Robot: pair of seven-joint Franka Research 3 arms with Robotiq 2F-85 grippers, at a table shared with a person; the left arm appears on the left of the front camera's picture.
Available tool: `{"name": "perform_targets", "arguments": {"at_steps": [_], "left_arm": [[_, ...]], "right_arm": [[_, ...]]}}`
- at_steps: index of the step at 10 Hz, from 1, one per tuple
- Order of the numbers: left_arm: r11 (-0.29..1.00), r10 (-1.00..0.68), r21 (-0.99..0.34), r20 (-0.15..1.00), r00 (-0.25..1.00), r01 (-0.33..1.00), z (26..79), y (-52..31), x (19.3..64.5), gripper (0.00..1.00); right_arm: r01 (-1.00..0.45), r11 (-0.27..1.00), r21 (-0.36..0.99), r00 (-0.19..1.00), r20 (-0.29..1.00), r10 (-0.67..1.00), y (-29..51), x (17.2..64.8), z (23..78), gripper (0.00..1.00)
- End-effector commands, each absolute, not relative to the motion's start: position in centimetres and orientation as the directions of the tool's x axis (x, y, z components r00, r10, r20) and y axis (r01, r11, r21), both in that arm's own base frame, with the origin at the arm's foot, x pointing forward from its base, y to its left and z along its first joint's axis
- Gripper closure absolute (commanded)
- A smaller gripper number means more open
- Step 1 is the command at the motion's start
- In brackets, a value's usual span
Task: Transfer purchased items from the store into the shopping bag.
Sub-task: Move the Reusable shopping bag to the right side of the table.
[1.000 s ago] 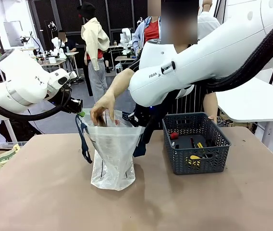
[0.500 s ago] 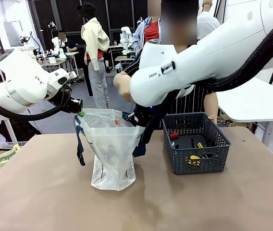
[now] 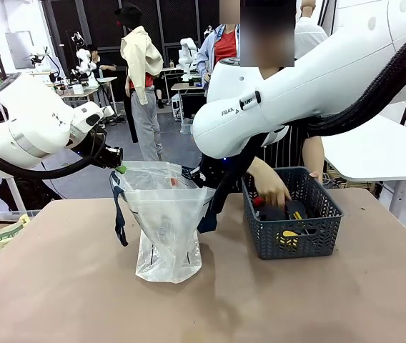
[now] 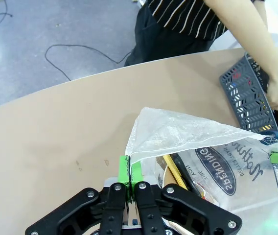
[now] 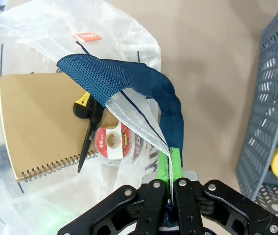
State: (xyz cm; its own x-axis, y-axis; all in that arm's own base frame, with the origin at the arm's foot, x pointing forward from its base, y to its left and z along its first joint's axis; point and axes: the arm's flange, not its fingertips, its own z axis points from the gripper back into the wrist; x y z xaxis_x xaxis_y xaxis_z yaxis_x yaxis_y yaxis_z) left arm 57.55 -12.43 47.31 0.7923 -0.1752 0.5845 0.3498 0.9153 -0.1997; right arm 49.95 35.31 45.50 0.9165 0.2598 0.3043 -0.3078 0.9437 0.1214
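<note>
The shopping bag stands upright near the middle of the counter, its mouth stretched wide between the two robot arms. The left hand has its green pads pressed together with only the thin plastic of the bag's rim between them. The right hand is shut the same way on the opposite rim, just below where a navy strap is sewn on. Pulling the two sides apart holds the limp plastic open as a target, so things can be dropped in from above without the bag folding shut.

A tan spiral notebook and a roll of tape already lie inside the bag.

The basket sits just beside the bag, toward the counter's right edge and close to its far edge, within easy reach of the person. The person's hand is down inside it, next to a red item. A yellow-and-dark item lies nearer the basket's front wall. Whether the fingers have closed on anything I cannot tell.

My reading is that the transfer is partway through, with a pick-up from the basket in hand.
</note>
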Motion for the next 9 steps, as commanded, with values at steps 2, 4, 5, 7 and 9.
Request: {"name": "perform_targets", "arguments": {"at_steps": [2,4,5,7,9], "left_arm": [[0.917,-0.163,-0.206,0.587,0.793,0.342,47.48,-12.07,57.19,1.00],[0.917,-0.163,-0.206,0.587,0.793,0.342,47.48,-12.07,57.19,1.00],[0.917,-0.163,-0.206,0.587,0.793,0.342,47.48,-12.07,57.19,1.00],[0.917,-0.163,-0.206,0.587,0.793,0.342,47.48,-12.07,57.19,1.00],[0.917,-0.163,-0.206,0.587,0.793,0.342,47.48,-12.07,57.19,1.00]], "right_arm": [[-0.299,0.946,0.125,0.920,0.300,0.251,34.87,49.73,45.49,1.00],[-0.299,0.946,0.125,0.920,0.300,0.251,34.87,49.73,45.49,1.00],[-0.299,0.946,0.125,0.920,0.300,0.251,34.87,49.73,45.49,1.00],[-0.299,0.946,0.125,0.920,0.300,0.251,34.87,49.73,45.49,1.00],[-0.299,0.946,0.125,0.920,0.300,0.251,34.87,49.73,45.49,1.00]]}}
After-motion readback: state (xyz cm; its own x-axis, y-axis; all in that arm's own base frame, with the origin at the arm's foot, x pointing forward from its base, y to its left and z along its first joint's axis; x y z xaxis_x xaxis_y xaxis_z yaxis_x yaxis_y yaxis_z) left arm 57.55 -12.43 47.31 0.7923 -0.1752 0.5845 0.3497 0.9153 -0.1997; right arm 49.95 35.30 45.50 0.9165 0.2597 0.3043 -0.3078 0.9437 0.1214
